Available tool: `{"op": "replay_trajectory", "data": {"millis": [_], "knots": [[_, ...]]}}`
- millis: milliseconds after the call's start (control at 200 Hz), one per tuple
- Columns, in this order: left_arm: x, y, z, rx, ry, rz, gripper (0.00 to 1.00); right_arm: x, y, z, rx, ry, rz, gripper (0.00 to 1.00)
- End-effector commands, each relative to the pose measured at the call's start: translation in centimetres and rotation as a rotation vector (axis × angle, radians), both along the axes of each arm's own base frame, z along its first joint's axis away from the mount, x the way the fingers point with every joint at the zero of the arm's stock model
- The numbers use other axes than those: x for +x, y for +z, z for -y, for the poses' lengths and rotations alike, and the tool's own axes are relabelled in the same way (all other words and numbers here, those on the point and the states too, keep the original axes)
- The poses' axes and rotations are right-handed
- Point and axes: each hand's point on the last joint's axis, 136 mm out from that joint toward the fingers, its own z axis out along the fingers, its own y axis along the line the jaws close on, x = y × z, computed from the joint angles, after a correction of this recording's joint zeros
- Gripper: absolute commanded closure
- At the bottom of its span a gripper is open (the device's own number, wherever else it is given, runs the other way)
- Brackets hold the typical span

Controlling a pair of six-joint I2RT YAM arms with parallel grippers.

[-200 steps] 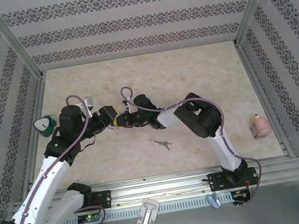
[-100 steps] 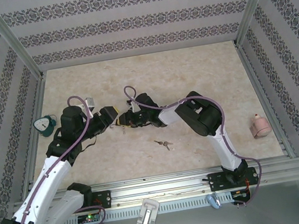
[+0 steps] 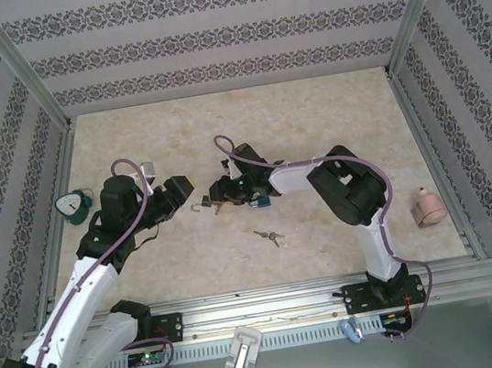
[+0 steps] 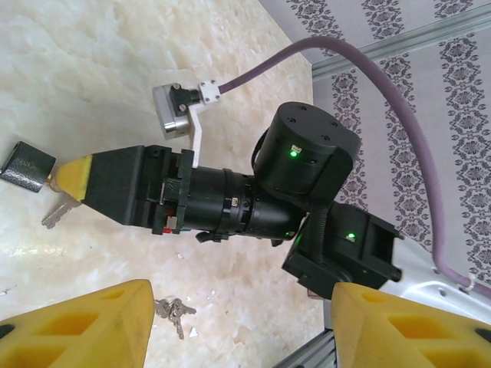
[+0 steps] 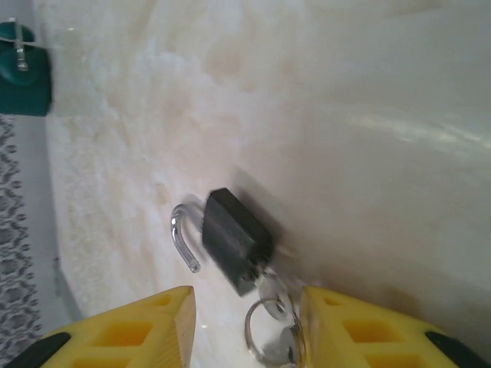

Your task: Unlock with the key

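A small dark padlock point(image 5: 234, 241) with a silver shackle point(image 5: 182, 234) lies on the beige marbled desk point(image 3: 310, 119), a little toward 9 o'clock of the desk's middle. In the right wrist view the shackle juts out at 9 o'clock of the lock body, and one end of it looks free. A silver key point(image 5: 261, 285) sits in the body's end at 5 o'clock, with a metal key ring point(image 5: 265, 330) hanging from it.

The right arm's yellow-tipped fingers point(image 5: 130, 330) are apart. The key ring lies between them, close against the finger at 3 o'clock, though whether it touches is unclear. The padlock lies just beyond their tips.

The left arm's yellow fingers point(image 4: 84, 322) are also apart, with nothing between them. In the top view they sit near the padlock, at 9 o'clock of it.

A loose bunch of small keys point(image 3: 270, 235) lies on the desk at 5 o'clock of the padlock, apart from it. A teal object point(image 3: 73, 205) rests at the desk's 9 o'clock edge. A pink object point(image 3: 427, 206) rests at the 3 o'clock edge.
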Motion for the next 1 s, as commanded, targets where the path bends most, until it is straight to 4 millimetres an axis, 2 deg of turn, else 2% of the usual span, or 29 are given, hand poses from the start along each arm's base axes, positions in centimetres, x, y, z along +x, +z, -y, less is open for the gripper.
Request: {"op": "replay_trajectory", "data": {"millis": [0, 120, 430, 675, 844, 994], "knots": [[0.2, 0.8, -0.2, -0.024, 0.011, 0.042, 0.38, -0.2, 0.0, 2.7, -0.156, 0.0, 0.031, 0.57], [0.1, 0.7, -0.4, -0.026, 0.018, 0.042, 0.39, -0.2, 0.8, 4.0, -0.18, -0.014, 0.057, 0.57], [-0.2, -0.2, -0.6, -0.029, 0.026, 0.018, 0.38, -1.0, 5.2, 7.4, -0.195, -0.042, 0.193, 0.58], [-0.5, -3.6, -0.7, -0.029, 0.043, -0.069, 0.37, -3.7, 7.6, 11.1, -0.267, -0.038, 0.302, 0.61], [-0.8, -6.0, -0.3, -0.064, 0.05, -0.127, 0.37, -6.4, 7.8, 12.8, -0.304, 0.006, 0.289, 0.62], [-1.5, -7.8, 0.2, -0.061, 0.048, -0.163, 0.37, -8.4, 6.4, 13.3, -0.349, 0.069, 0.274, 0.64]]}}
